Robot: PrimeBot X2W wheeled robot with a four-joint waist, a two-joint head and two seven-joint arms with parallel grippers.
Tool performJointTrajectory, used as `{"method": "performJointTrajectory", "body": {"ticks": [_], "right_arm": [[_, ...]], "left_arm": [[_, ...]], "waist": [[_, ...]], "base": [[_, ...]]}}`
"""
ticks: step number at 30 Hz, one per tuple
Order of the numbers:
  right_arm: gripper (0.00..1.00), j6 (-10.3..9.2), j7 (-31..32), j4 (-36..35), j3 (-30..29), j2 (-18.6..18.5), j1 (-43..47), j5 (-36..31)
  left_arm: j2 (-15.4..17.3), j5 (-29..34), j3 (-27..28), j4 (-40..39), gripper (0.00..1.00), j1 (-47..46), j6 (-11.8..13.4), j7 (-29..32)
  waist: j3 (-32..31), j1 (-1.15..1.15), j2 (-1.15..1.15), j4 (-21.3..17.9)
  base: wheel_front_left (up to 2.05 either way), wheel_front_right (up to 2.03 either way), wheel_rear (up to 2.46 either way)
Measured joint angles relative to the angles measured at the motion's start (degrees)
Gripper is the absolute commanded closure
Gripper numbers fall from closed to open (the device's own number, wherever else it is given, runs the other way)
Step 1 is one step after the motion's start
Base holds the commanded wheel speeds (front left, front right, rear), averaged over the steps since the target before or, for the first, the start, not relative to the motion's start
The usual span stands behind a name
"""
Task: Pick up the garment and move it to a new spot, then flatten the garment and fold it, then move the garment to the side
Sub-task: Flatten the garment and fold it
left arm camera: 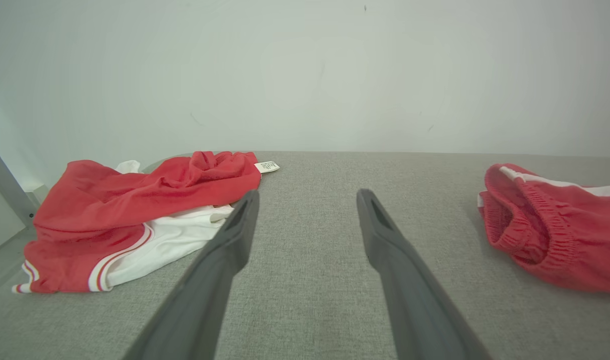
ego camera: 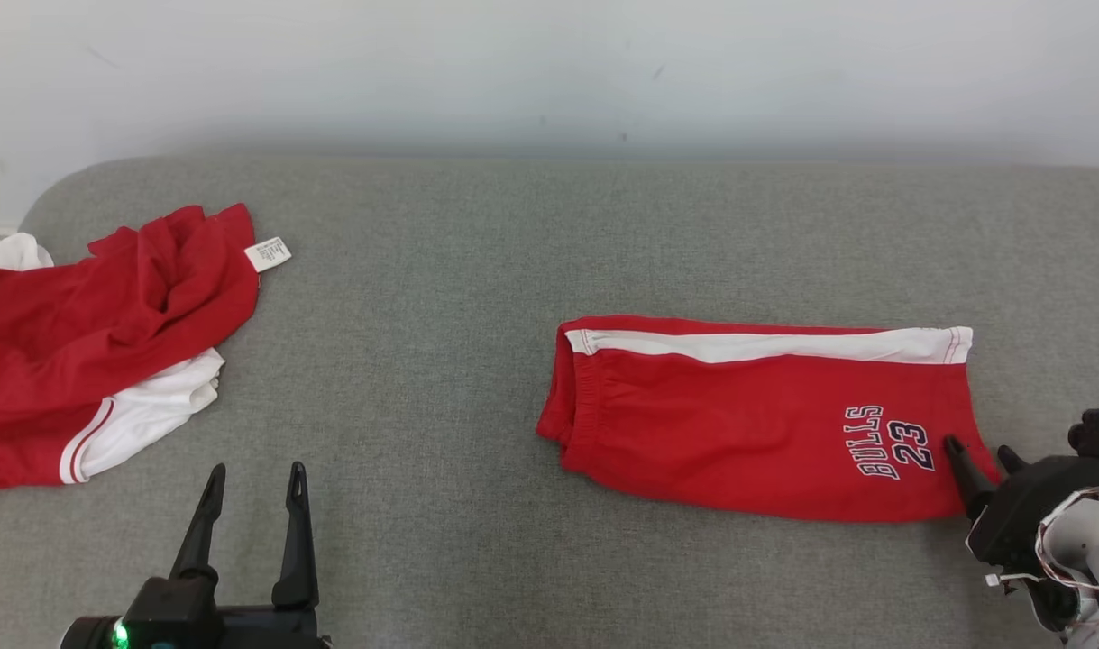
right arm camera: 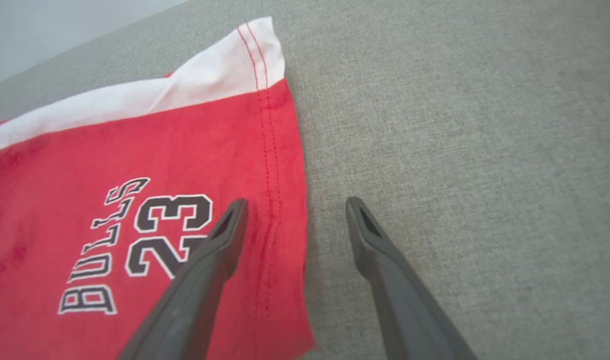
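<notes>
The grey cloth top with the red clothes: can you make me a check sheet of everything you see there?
Surface: grey fabric surface, flat, bare in the middle.
Job's things: red shorts, folded flat on the right side, white stripe and BULLS 23 print showing.
Clutter: crumpled red and white garment at the left edge, its label sticking out.
Grippers: left gripper open, holding nothing, over bare fabric; right gripper open, holding nothing, at the shorts' hem, one finger over the shorts, the other over bare fabric.
Cables: thin wires looped on the right wrist.
Surroundings: plain pale wall behind.
</notes>
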Motion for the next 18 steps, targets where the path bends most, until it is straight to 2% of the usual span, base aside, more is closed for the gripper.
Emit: {"method": "performJointTrajectory", "body": {"ticks": [10,13,18], "right_arm": [[0.0,0.0,1.98,6.1,0.64,2.47,-3.96,-1.33],[1.0,-0.18,2.74,5.33,1.22,3.09,-4.3,0.03],[1.0,-0.18,3.83,4.22,3.74,2.97,-4.3,0.73]], "left_arm": [[-0.05,0.1,0.09,0.47,0.0,-0.76,-0.27,0.0],[-0.1,0.1,0.1,0.66,0.0,-0.94,-0.3,0.0],[-0.13,0.07,0.2,0.98,0.0,-0.98,-0.32,0.0]], "waist": [[1.1,0.0,0.0,1.16],[1.07,0.0,0.0,1.46],[0.67,0.0,0.01,1.49]], "base": [[0.0,0.0,0.0],[0.0,0.0,0.0],[0.0,0.0,0.0]]}}
